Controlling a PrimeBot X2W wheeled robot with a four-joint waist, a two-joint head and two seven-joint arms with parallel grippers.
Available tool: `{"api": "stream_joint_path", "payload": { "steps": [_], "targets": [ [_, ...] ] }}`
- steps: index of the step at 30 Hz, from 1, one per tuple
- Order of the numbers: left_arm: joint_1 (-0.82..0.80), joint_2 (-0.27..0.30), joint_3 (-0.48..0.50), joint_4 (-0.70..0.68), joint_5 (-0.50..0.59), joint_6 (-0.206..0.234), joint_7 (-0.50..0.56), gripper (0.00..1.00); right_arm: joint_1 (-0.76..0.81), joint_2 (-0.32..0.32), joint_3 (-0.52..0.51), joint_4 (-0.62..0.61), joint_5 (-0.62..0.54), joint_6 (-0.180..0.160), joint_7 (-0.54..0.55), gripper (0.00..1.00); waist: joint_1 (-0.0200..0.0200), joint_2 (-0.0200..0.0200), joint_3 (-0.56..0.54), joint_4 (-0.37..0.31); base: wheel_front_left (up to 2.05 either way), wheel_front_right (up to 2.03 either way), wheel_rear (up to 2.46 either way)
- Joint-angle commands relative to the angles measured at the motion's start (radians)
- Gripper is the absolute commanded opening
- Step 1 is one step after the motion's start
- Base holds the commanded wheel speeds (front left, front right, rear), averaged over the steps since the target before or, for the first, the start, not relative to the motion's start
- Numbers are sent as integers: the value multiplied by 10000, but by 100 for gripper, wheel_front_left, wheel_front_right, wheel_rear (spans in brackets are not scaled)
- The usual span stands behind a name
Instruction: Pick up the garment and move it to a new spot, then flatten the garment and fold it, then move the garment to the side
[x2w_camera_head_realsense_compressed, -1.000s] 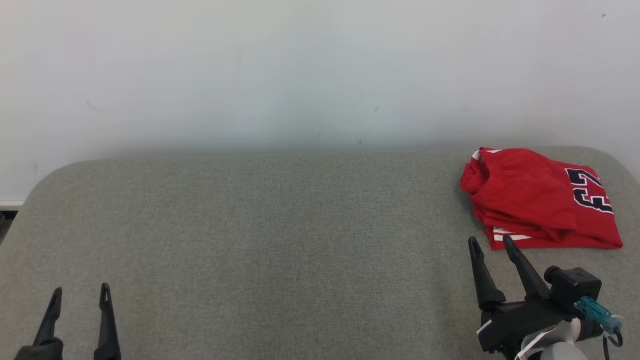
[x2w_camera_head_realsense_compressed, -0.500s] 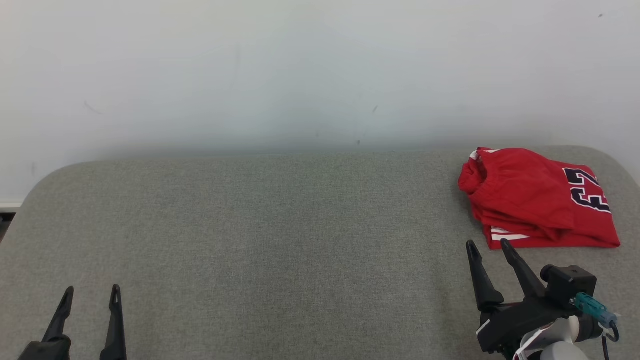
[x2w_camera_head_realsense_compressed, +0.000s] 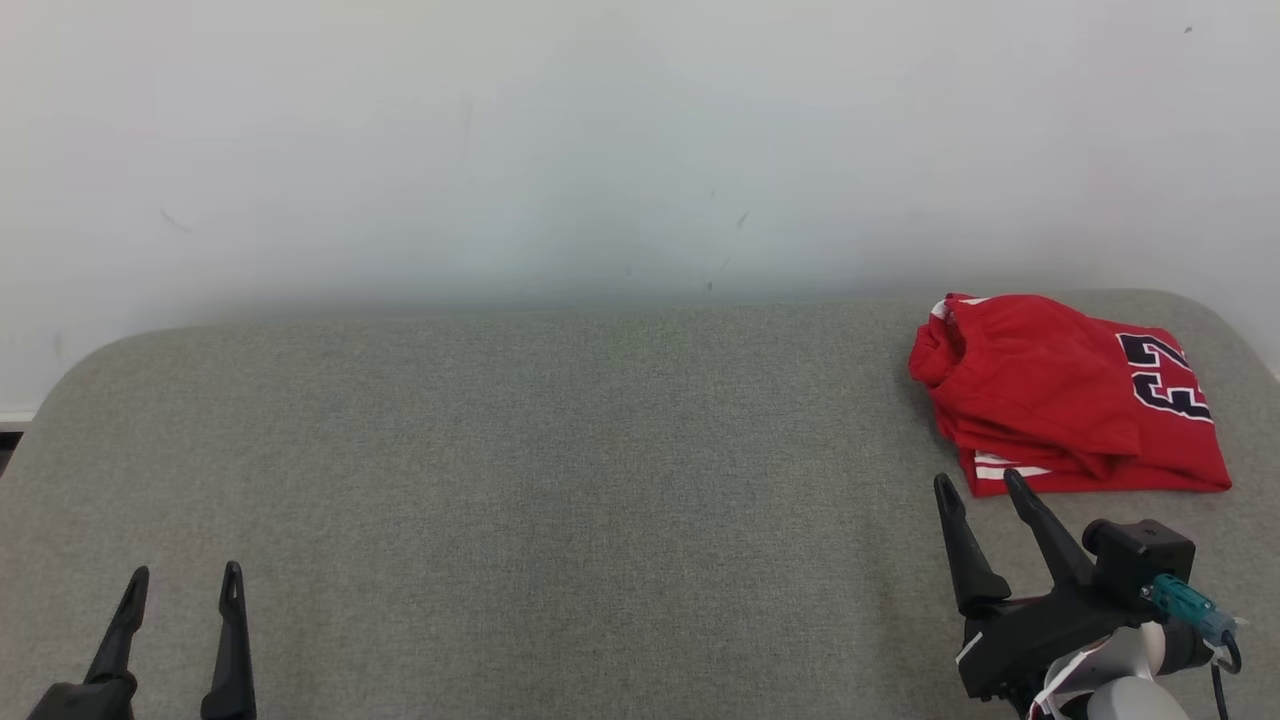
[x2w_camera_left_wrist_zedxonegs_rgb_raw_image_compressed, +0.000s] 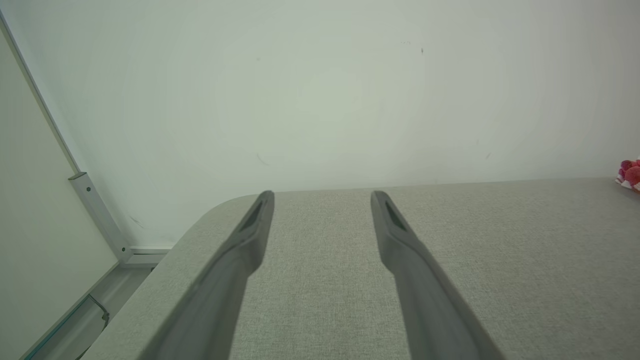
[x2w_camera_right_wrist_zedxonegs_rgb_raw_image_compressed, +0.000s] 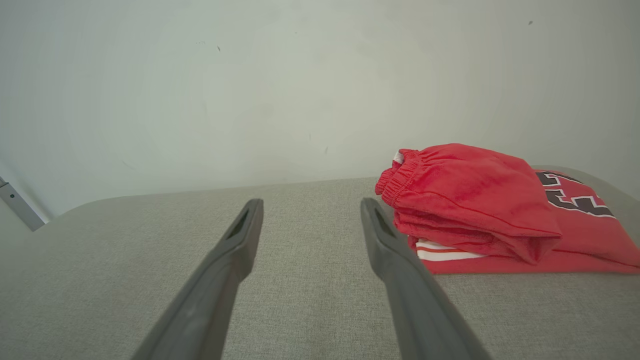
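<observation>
A folded red garment (x2w_camera_head_realsense_compressed: 1060, 395) with dark numerals and white stripes lies at the far right of the grey padded table (x2w_camera_head_realsense_compressed: 560, 470); the right wrist view has the garment (x2w_camera_right_wrist_zedxonegs_rgb_raw_image_compressed: 480, 200) just right of my fingers, and a red sliver of the garment (x2w_camera_left_wrist_zedxonegs_rgb_raw_image_compressed: 630, 175) sits at the left wrist view's right edge. My right gripper (x2w_camera_head_realsense_compressed: 978, 482) (x2w_camera_right_wrist_zedxonegs_rgb_raw_image_compressed: 310, 205) stands open just in front of the garment's near left corner, apart from it, holding nothing. Far off at the near left of the table, my left gripper (x2w_camera_head_realsense_compressed: 183, 575) (x2w_camera_left_wrist_zedxonegs_rgb_raw_image_compressed: 322, 195) is open and holds nothing.
A pale wall (x2w_camera_head_realsense_compressed: 600, 150) rises right behind the table's far edge. The table's rounded left corner drops to a floor with a metal frame post (x2w_camera_left_wrist_zedxonegs_rgb_raw_image_compressed: 97, 215). Bare grey cloth spans the middle of the table.
The head camera has shifted slightly, so the garment sits a little left and higher in the picture. My left gripper has edged a bit to the right; the right gripper holds about the same place.
</observation>
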Motion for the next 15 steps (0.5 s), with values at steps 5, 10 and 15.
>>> {"api": "stream_joint_path", "payload": {
  "steps": [5, 10, 15],
  "targets": [
    [14, 15, -10, -82, -160, 55, -74, 100, 100, -4, -85, -233, -119, -8, 95, 100, 0, -1, 23, -17, 0, 0, 0],
    [-22, 47, -56, -69, -223, 43, -42, 100, 141, -4, -102, -336, -129, -8, 134, 100, 0, -1, 49, -13, 0, 0, 0],
    [-42, -17, -24, -148, -308, 80, -134, 100, 163, -3, -108, -391, -120, -8, 149, 100, 0, -1, 61, -5, 0, 0, 0]
  ]
}}
